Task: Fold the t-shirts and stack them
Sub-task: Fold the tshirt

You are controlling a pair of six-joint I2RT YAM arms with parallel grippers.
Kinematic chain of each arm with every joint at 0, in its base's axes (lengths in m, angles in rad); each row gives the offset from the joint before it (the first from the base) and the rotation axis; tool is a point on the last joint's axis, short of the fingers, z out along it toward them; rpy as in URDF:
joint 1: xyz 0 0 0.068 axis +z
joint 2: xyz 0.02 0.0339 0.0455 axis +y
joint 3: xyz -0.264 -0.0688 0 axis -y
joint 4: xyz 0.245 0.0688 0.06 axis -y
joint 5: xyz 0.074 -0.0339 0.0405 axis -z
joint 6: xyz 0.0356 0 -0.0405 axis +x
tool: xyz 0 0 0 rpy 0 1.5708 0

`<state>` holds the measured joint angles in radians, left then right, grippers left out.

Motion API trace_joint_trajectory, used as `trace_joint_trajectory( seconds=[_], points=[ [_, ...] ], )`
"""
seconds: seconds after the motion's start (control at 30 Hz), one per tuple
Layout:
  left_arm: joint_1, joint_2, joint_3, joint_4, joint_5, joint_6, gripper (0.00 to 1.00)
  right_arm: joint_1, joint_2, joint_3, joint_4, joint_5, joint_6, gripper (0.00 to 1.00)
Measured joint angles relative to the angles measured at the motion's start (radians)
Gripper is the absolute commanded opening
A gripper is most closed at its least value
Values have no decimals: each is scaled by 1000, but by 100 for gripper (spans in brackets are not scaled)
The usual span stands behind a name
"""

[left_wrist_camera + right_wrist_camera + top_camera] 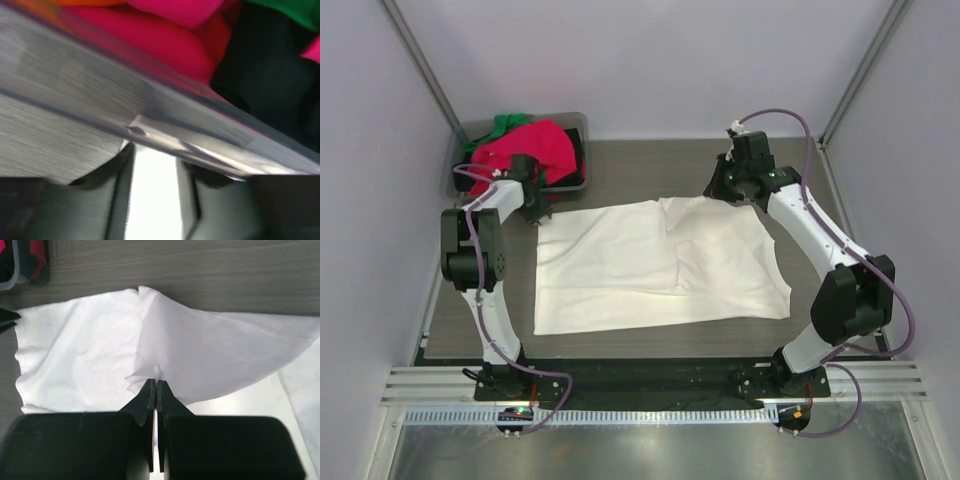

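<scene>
Your right tool (pixel 155 383) is pinching a raised fold of the large cream-white cloth t-shirt (pixel 650 265), which is lying spread on the grey wood-grain counter (pixel 650 165). Be carrying that fold across low and evenly. Your left tool (pixel 537 210) is blurred beside the grey plastic bin (pixel 470 130); I cannot tell its grip.

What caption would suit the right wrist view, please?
Right gripper pinches a raised fold of the cream-white t-shirt.

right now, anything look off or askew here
Only the white shirt: it lies slightly askew with a crease down the middle, its far edge pinched up into a fold by the right gripper. The pink shirt heaps above the bin rim.
</scene>
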<state>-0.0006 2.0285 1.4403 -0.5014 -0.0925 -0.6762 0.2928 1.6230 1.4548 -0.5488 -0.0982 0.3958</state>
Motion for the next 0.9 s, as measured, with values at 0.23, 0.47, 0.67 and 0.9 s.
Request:
trace_joint_trajectory(
  seconds=[0.23,0.47,0.67,0.9],
  points=[
    [1,30,48,-66,-42,-30,0,0,-162,-138,-13,11,0,1],
    [-1,19,28,-67,-60,-30,30,-5,-271,-185,-29,47,-2,1],
    [0,-85,-100,-32,-77,-53,69,-14,-417,-262,-75,116,-5,1],
    [3,-244,-210,-43,-118,-46,69,-15,-529,-352,-116,172,-4,1]
  ],
)
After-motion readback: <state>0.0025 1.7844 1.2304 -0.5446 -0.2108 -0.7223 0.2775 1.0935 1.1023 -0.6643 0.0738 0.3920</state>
